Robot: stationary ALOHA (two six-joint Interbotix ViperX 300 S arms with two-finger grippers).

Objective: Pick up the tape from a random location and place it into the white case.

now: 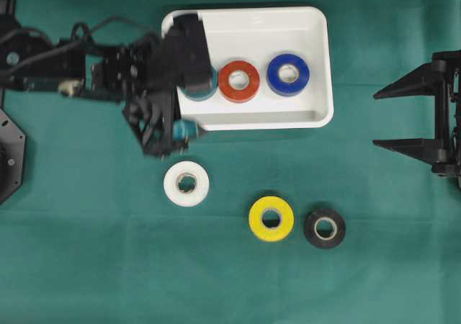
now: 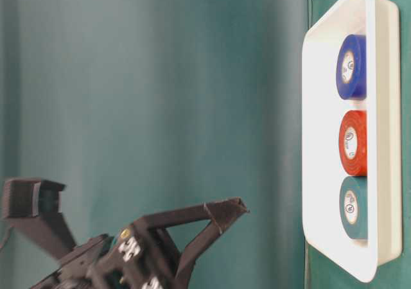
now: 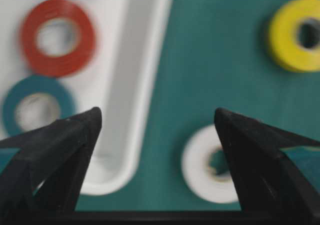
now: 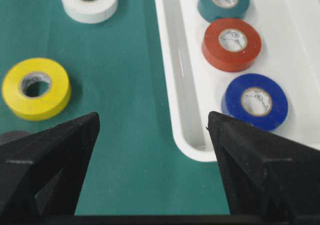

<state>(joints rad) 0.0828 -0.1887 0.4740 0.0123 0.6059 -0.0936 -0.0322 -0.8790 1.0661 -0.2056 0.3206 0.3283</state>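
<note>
Worktop [image 1: 86, 281]: green cloth. White case [image 1: 320, 65] holds three tapes in a row: teal [image 4: 223, 1], red [image 1: 239, 81], blue [image 1: 288, 74]. Three remain outside: white tape [image 1: 186, 183] nearest the case, yellow [image 1: 271, 218], black [image 1: 324, 228]. About half done. Left gripper [image 1: 175, 90] over the case's corner, fingers wide, empty. Right gripper [image 1: 396, 117] well clear, fingers apart, empty.

White roll [image 1: 186, 183] clear all round; case rim [image 1: 252, 121] nearest obstacle, beside it.
</note>
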